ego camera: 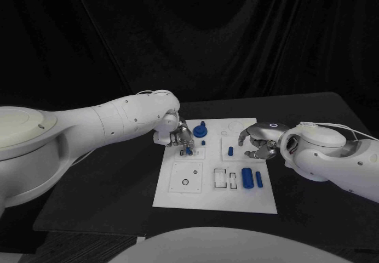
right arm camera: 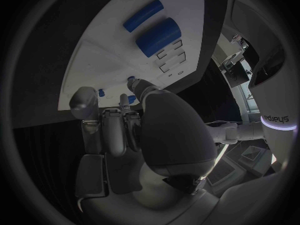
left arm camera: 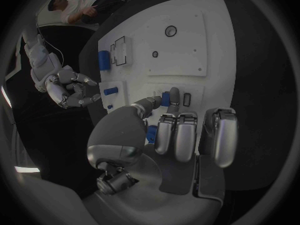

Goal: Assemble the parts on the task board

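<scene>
A small blue part (left arm camera: 165,98) sits at the far left of the task board (ego camera: 205,196), pinched by the left hand (ego camera: 178,136). It looks light, stiff and smooth; grip its sides. The right hand (ego camera: 258,143) hovers curled; it holds nothing.

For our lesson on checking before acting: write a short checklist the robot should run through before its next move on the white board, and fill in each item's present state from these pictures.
1. Task board lies flat on the table: ok.
2. Left hand is over the board's far left part, fingers down near a small blue part: ok.
3. Left hand really holds that part: ok; the part is between the fingers.
4. Right hand holds nothing, fingers curled above the board's right edge: ok.
5. Large blue cylinder and slim blue peg lie loose near the right edge, not yet fitted: not ok.
6. Hands are apart from each other: ok.
</scene>
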Controlling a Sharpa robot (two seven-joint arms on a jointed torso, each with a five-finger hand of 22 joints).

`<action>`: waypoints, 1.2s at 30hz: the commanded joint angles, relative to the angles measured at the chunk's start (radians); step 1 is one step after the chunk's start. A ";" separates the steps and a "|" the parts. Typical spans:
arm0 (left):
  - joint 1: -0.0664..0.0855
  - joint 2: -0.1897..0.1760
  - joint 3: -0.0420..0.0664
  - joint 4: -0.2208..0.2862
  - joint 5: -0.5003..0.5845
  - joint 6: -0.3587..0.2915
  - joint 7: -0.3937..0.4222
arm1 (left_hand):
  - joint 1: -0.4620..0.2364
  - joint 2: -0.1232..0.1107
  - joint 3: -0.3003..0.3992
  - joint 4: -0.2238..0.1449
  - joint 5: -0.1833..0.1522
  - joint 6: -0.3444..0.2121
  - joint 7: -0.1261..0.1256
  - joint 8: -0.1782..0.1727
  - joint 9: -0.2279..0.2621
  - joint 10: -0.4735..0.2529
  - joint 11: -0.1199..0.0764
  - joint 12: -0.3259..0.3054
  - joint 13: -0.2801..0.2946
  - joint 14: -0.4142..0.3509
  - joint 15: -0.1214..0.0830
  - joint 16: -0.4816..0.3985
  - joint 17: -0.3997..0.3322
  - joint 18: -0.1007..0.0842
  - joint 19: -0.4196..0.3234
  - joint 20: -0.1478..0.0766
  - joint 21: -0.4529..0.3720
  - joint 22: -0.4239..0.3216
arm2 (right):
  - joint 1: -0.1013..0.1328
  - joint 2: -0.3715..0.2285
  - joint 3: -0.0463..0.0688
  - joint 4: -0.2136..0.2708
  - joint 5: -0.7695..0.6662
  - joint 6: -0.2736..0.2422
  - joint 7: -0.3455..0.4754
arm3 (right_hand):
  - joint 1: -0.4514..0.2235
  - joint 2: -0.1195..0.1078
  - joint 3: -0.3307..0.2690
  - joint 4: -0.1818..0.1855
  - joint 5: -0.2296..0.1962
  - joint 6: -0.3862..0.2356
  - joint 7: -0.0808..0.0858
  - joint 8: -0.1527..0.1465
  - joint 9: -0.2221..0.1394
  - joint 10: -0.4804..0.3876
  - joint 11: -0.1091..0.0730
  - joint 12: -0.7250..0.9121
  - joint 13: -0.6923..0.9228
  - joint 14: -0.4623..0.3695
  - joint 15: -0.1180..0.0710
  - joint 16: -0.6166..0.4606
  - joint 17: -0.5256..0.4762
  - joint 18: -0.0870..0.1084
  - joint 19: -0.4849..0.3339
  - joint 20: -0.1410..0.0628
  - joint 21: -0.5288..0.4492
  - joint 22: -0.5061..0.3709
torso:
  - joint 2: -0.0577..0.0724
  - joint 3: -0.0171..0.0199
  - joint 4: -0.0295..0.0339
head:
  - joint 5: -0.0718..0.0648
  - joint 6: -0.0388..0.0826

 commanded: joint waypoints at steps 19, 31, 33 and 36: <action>-0.002 0.018 0.001 -0.026 0.008 0.034 -0.006 | 0.063 0.030 0.144 -0.052 0.095 0.045 -0.042 0.000 0.068 0.108 -0.008 0.014 0.265 0.106 -0.002 0.010 0.264 0.012 0.043 -0.006 -0.010 0.244 | -0.004 0.002 0.001 -0.001 -0.002 0.007 -0.019 | 0.012 0.002 0.030 -0.005 0.016 0.009 0.000 0.018 -0.012 0.001 0.001 -0.014 0.196 0.039 0.006 -0.011 0.191 0.001 -0.009 0.000 -0.022 0.116 | -0.001 0.0008 0.0001 | -0.006 0.000; -0.004 0.031 0.001 -0.039 0.008 0.040 -0.007 | 0.063 0.032 0.145 -0.051 0.083 0.043 -0.041 -0.005 0.069 0.108 -0.007 0.014 0.265 0.106 -0.002 0.010 0.264 0.012 0.043 -0.006 -0.010 0.244 | -0.004 0.001 0.001 -0.001 -0.002 0.009 -0.019 | 0.012 0.002 0.030 -0.005 0.016 0.009 0.000 0.018 -0.012 0.001 0.001 -0.014 0.196 0.039 0.006 -0.011 0.191 0.001 -0.009 0.000 -0.022 0.116 | 0.000 0.0003 -0.0005 | -0.005 0.000; -0.005 0.031 0.001 -0.040 0.008 0.043 -0.008 | 0.063 0.032 0.145 -0.051 0.083 0.043 -0.041 -0.005 0.069 0.108 -0.007 0.014 0.265 0.106 -0.002 0.010 0.264 0.012 0.043 -0.006 -0.010 0.244 | -0.005 0.001 0.001 -0.001 -0.002 0.009 -0.019 | 0.012 0.002 0.030 -0.005 0.016 0.009 0.000 0.018 -0.012 0.001 0.001 -0.014 0.196 0.039 0.006 -0.011 0.191 0.001 -0.009 0.000 -0.022 0.116 | 0.001 0.0002 -0.0007 | -0.004 0.000; -0.005 0.031 0.001 -0.039 0.008 0.050 -0.010 | 0.063 0.033 0.146 -0.051 0.082 0.042 -0.041 -0.005 0.069 0.108 -0.007 0.014 0.265 0.106 -0.002 0.010 0.264 0.012 0.042 -0.006 -0.010 0.244 | -0.005 0.002 0.001 -0.001 -0.002 0.010 -0.019 | 0.012 0.002 0.030 -0.005 0.016 0.009 0.000 0.018 -0.012 0.001 0.001 -0.014 0.196 0.039 0.006 -0.011 0.191 0.001 -0.009 0.000 -0.022 0.116 | 0.001 0.0003 0.0007 | -0.006 0.000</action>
